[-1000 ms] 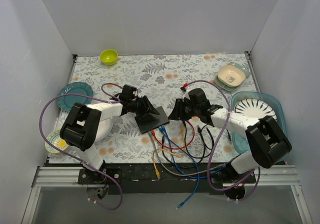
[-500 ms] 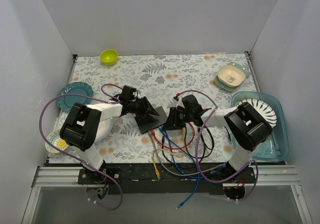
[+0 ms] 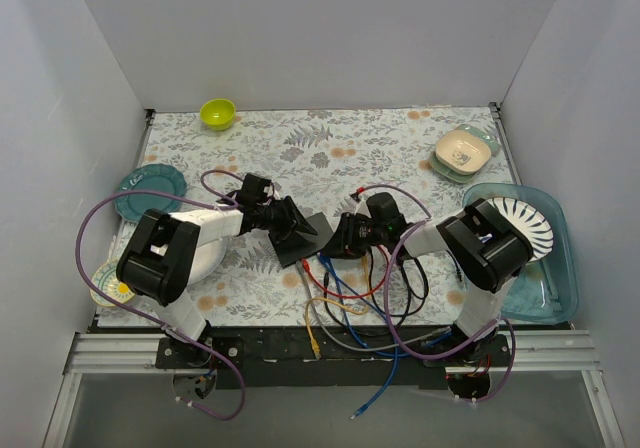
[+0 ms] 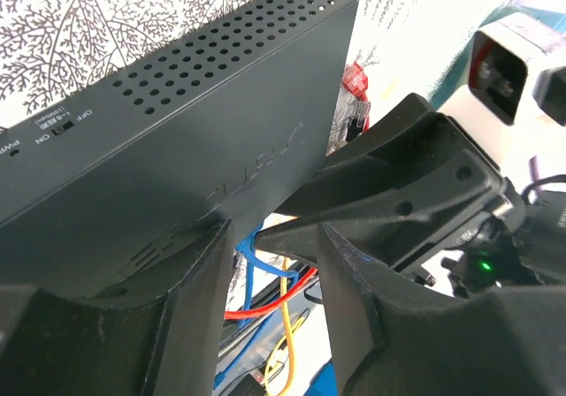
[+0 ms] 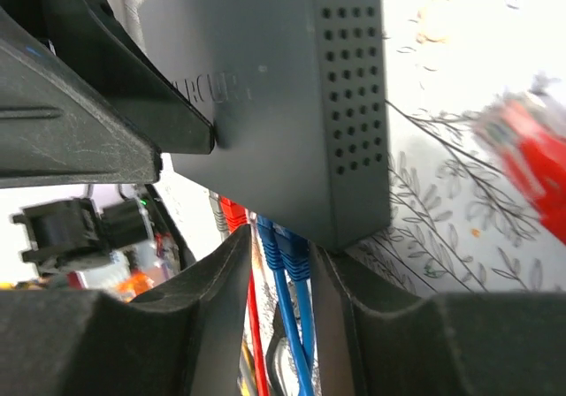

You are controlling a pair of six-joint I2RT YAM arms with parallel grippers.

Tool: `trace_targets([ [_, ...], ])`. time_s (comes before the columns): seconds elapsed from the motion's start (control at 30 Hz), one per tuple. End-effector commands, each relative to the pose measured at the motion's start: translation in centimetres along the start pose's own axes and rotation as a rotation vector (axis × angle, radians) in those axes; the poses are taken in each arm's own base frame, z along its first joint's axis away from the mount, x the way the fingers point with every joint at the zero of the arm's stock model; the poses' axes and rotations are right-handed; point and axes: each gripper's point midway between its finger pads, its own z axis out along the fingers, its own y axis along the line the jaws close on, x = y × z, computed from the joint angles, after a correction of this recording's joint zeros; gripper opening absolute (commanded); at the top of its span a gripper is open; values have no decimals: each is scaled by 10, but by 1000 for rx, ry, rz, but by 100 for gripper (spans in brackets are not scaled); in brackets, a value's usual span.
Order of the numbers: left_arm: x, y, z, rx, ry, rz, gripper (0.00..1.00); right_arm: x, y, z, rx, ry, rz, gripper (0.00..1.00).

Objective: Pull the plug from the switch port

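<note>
The switch [image 3: 308, 238] is a flat dark box lying tilted mid-table. It fills the left wrist view [image 4: 177, 131] and the right wrist view [image 5: 274, 104]. My left gripper [image 3: 289, 222] is over its middle, jaws apart [image 4: 265, 237], one finger [image 4: 199, 308] against the switch's top face. My right gripper [image 3: 341, 236] is at the port edge. Its jaws [image 5: 281, 246] stand closely on either side of two blue plugs [image 5: 287, 250] seated in the ports, with a thin gap still showing. A red plug [image 5: 232, 212] and a grey one sit just left of them.
Loose cables [image 3: 362, 290] in blue, red, yellow and black trail to the near edge. A green bowl [image 3: 217, 113] sits far left, a teal plate [image 3: 152, 190] left. Beige dishes [image 3: 463, 151] are far right, and a teal tray [image 3: 548, 288] holds a striped plate.
My right gripper has moved left, from beside the cables to the switch's port edge, and now straddles the blue plugs. My left gripper and the switch have stayed put.
</note>
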Motion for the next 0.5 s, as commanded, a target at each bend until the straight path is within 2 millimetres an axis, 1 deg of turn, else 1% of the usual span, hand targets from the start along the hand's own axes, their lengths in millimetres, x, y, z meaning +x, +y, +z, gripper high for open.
trace_targets([
  [0.0,6,9,-6,-31,-2,12,43,3,-15,-1,-13,-36,89,39],
  [0.13,7,10,-6,-32,4,12,43,1,-16,1,-14,-37,100,31],
  [0.17,7,11,-5,-34,7,10,43,1,-16,1,-16,-37,102,26],
  [0.23,8,12,-5,-33,10,12,43,-1,-15,3,-17,-39,113,22],
  [0.37,11,12,-6,-27,21,17,43,-2,-15,4,-22,-41,124,20],
  [0.43,13,12,-7,-17,27,22,43,-3,-15,5,-21,-46,123,13],
  [0.47,14,11,-7,-12,30,24,43,-2,-16,5,-24,-41,121,6],
])
